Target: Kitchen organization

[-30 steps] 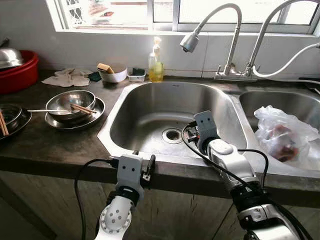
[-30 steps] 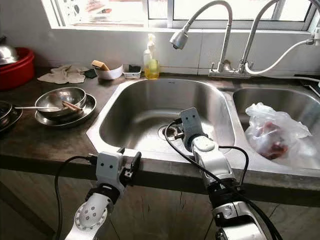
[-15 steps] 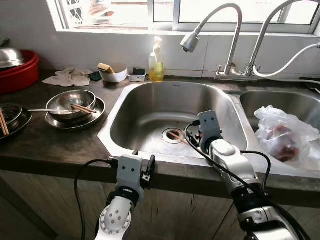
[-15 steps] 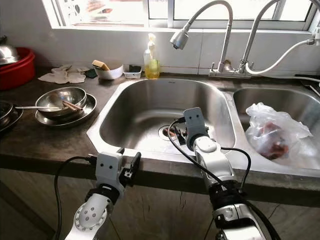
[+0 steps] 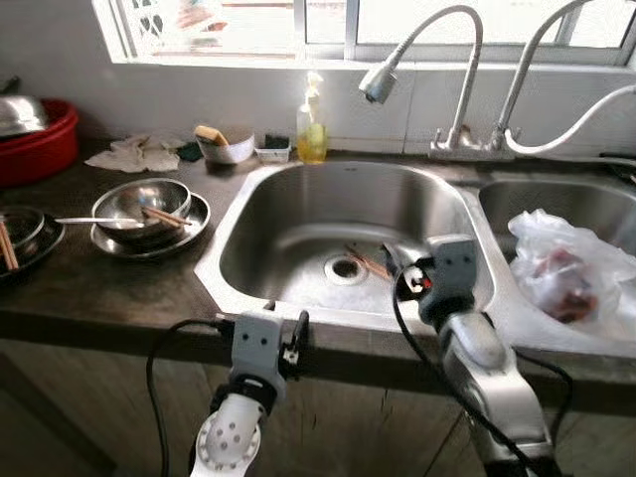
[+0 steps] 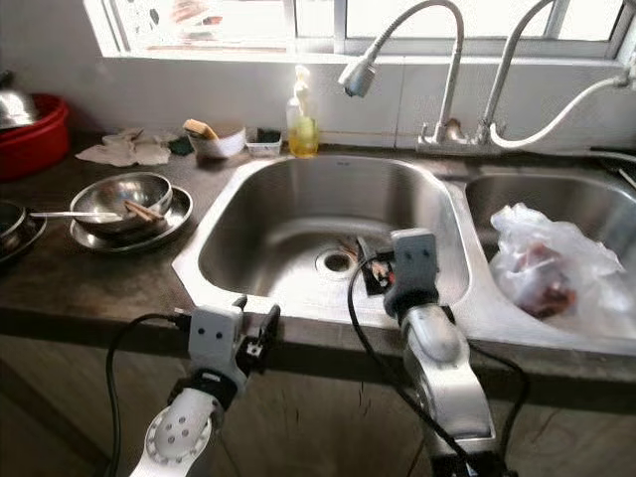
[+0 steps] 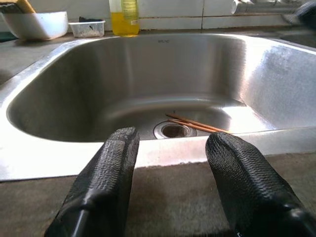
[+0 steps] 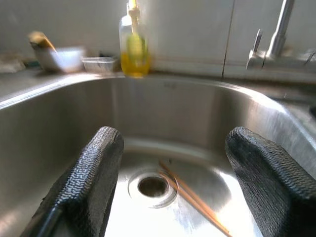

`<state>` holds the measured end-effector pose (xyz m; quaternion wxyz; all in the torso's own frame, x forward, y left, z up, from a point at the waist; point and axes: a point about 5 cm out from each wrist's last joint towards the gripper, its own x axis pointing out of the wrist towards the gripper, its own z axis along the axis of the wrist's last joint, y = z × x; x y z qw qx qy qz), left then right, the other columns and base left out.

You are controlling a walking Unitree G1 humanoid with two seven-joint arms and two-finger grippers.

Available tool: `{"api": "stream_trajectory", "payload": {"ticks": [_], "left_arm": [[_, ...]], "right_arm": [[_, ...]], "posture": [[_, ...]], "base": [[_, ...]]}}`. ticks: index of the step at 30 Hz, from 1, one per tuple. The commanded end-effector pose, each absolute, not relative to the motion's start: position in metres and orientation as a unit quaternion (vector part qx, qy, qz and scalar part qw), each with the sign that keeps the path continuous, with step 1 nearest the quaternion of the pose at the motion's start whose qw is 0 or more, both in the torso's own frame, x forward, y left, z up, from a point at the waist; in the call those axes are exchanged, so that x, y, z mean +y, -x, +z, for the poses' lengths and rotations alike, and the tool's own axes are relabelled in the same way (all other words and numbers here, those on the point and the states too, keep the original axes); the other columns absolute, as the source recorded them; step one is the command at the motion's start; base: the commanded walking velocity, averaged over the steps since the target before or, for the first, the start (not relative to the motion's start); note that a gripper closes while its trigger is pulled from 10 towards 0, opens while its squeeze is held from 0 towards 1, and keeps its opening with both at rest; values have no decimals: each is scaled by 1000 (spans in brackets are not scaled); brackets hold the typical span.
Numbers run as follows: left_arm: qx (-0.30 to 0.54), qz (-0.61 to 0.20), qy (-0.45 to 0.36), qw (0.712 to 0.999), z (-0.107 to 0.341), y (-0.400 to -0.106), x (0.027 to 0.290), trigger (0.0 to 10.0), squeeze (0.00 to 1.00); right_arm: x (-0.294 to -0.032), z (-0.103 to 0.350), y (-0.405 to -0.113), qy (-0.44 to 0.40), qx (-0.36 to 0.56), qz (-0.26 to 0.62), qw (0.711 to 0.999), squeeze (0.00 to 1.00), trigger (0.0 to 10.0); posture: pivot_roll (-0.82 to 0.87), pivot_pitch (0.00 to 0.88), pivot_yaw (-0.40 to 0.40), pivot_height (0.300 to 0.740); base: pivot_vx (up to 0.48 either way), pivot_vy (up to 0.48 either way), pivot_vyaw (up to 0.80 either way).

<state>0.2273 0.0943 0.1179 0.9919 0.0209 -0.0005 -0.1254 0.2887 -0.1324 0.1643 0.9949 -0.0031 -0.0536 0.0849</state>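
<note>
Chopsticks (image 5: 369,262) – 2 thin brown sticks – lie flat on the floor of the left sink basin (image 5: 298,199), one end at the drain (image 5: 345,267), the rest angled away from it. As dirty utensils they appear to be placed there for washing, which fits the kitchen organization task.

Right tool (image 8: 170,197) hangs just above the near edge of the basin, fingers spread wide and empty; the chopsticks lie below and ahead of it, apart from both fingers (image 8: 89,173). The grip is released, nothing held.

Left tool (image 7: 173,182) sits low at the front edge of the tabletop (image 5: 99,288), outside the sink, fingers parted and empty. It faces the basin with the chopsticks well beyond the rim.

On the tabletop to the left stands a steel bowl (image 5: 139,202) on a steel plate (image 5: 189,231), carrying another pair of chopsticks (image 5: 165,216) and a spoon (image 5: 84,220) – judged to be further items awaiting transfer. A plastic bag (image 5: 566,273) occupies the right basin. A soap bottle (image 5: 310,134) stands behind the sink.
</note>
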Motion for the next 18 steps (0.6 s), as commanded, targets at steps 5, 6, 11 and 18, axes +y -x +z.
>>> {"api": "stream_trajectory", "payload": {"ticks": [5, 6, 11, 18], "left_arm": [[-9, -136, -24, 990, 121, -223, 94, 10000, 0], [-11, -136, -25, 990, 122, -221, 95, 10000, 0], [-14, -139, -19, 990, 124, -218, 95, 10000, 0], [-8, -139, -22, 990, 122, -216, 96, 10000, 0]], "right_arm": [[-132, 168, -261, -7, -90, 104, 990, 0, 10000], [-132, 167, -253, -12, -90, 111, 990, 0, 10000], [-128, 164, -244, -19, -83, 125, 989, 0, 10000], [-121, 160, -241, -28, -74, 134, 988, 0, 10000]], "posture": [[57, 0, -11, 740], [55, 0, -9, 740], [57, 0, -6, 740], [63, 0, -9, 740]], "base": [[0, 0, 0], [0, 0, 0], [0, 0, 0], [-72, 0, 0]]}}
